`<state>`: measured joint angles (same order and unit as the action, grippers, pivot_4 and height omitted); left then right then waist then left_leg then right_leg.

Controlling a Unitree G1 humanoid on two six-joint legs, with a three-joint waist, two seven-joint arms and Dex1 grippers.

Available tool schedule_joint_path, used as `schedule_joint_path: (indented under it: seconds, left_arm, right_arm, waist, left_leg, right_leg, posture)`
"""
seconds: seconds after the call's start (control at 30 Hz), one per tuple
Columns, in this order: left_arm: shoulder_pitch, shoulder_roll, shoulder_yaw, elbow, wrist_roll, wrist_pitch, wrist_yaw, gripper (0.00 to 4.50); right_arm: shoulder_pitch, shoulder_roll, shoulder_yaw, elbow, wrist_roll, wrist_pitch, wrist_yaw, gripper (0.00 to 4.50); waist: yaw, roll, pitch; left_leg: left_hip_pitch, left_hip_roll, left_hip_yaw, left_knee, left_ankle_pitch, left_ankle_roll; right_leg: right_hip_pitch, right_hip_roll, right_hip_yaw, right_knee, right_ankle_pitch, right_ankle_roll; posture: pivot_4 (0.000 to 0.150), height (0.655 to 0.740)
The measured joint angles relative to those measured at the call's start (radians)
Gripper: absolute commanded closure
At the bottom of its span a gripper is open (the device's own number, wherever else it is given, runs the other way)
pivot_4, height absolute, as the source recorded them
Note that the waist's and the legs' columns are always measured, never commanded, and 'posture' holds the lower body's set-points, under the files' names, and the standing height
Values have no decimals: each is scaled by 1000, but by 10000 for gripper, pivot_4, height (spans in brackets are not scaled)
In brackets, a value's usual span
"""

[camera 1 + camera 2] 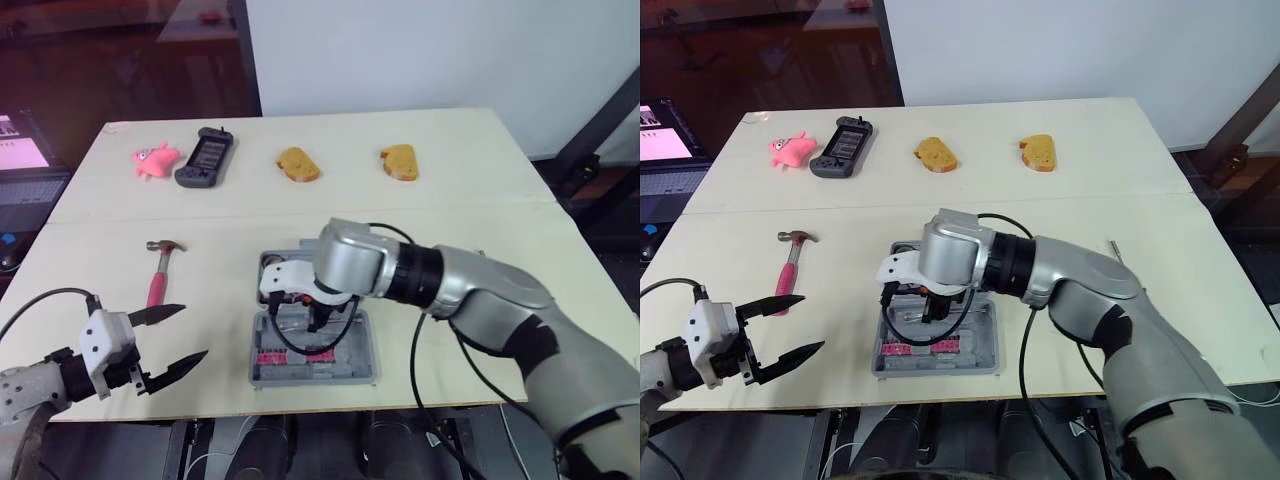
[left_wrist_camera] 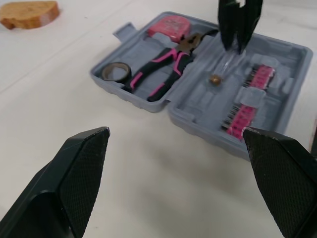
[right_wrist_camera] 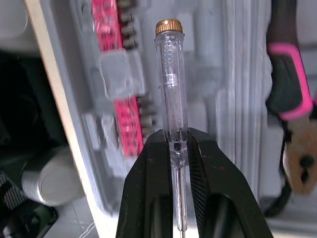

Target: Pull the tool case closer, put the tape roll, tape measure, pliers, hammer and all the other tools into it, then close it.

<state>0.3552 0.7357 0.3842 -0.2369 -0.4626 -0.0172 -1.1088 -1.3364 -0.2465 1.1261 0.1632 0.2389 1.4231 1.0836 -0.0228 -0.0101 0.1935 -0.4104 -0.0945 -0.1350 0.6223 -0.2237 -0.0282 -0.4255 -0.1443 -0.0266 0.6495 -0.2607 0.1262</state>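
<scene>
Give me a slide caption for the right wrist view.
Right claw grips a clear tester screwdriver above the open tool case, with pink-handled pliers in it.

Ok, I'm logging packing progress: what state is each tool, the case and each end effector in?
tool case: open, lying flat.
tester screwdriver: clamped in right end effector, over the case.
pliers: in case.
tape roll: in case.
tape measure: in case.
hammer: lying outside case.
left end effector: open, empty.
</scene>
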Motion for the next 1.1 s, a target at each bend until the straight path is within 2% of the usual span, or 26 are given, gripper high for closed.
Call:
schedule_joint_path:
  seconds: [0.17, 0.53, 1.1]
  left_arm:
    - [3, -5, 0, 10, -1, -20, -13, 0]
    - [-125, -35, -107, 217, 61, -113, -49, 0]
    - [-119, -41, -146, 239, 74, -133, -59, 0]
  right_arm:
    - [0, 33, 6, 86, -10, -31, -31, 44533]
    - [21, 130, 12, 223, -50, -109, -62, 44533]
    - [28, 170, 7, 276, -86, -145, -55, 44533]
  waist:
    - [2, 0, 0]
    - [-2, 0, 0]
    - [-22, 0, 0]
  left_leg:
    - [0, 2, -1, 0, 0, -1]
    - [0, 6, -1, -1, 1, -4]
    - [0, 6, -2, -2, 1, -6]
  right_leg:
    - [0, 4, 1, 0, 1, -2]
    - [-2, 11, 1, 0, 4, -7]
    - [-3, 11, 1, 0, 4, -7]
  posture:
    - [1500, 7400]
    - [1500, 7400]
    - [1500, 7400]
